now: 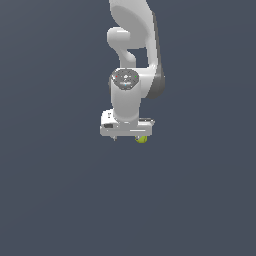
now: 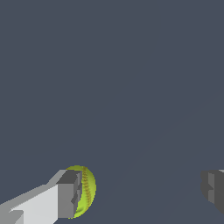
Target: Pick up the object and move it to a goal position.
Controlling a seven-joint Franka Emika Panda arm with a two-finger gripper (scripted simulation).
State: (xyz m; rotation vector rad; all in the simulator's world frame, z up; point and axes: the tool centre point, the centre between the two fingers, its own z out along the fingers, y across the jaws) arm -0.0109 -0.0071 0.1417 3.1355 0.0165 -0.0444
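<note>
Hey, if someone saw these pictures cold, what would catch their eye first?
The white arm hangs down mid-frame in the exterior view against plain dark grey. Below it, the yellow-green ball peeks out under the gripper toward the exterior view's right. In the wrist view the ball sits against one finger, with the other finger far off: gripper open.

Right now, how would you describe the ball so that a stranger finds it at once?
Find the white robot arm over the plain grey floor and follow it down to the gripper. The ball peeks out under the gripper's end on the exterior view's right, beside one finger. It is the only yellow-green thing there.
</note>
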